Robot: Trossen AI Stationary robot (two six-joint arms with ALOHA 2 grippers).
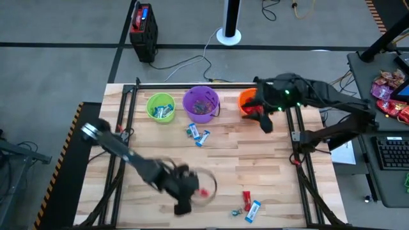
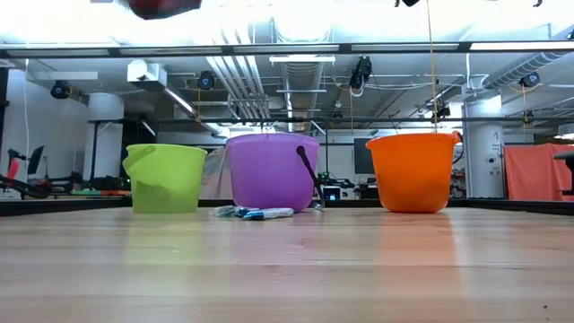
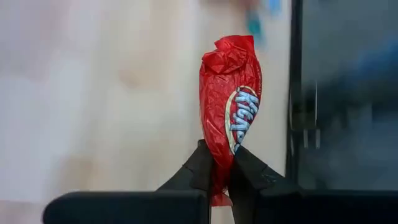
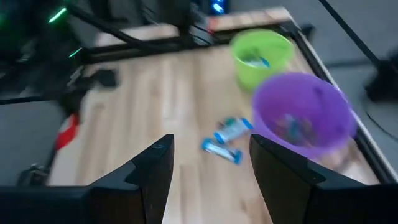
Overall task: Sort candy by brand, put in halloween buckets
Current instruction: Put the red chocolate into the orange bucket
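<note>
Left tool (image 3: 222, 171) is pinched tight on a red candy (image 3: 231, 106), its two dark fingers meeting on the lower end of the wrapper; the wrapper is glossy, crinkled foil with white-and-blue lettering down one side, and it stands up from the fingers with its crimped end uppermost; in the high view the left arm reaches from the counter's left edge toward the near middle of the boards, where the left tool (image 1: 192, 190) is blurred with a spot of red beside it. Right tool (image 4: 210, 163) has its fingers spread apart with nothing between them; in the high view the right arm bends in from the right side and its tool (image 1: 263, 121) hangs at the far right of the counter (image 1: 255, 166), over the orange bucket (image 1: 246, 101).

Three round plastic pails stand in a row along the far edge of the pale, planked wooden counter: the lime green bucket (image 1: 160, 106), the purple bucket (image 1: 201, 103) with a dark handle, then the orange one; wrappers show inside the green and purple pails. Two blue-and-white candies (image 1: 197, 134) lie on the boards just in front of the purple bucket; near the front edge lie another red candy (image 1: 246, 197), a blue-and-white candy (image 1: 254, 209) and a tiny greenish candy (image 1: 236, 209), close together.
</note>
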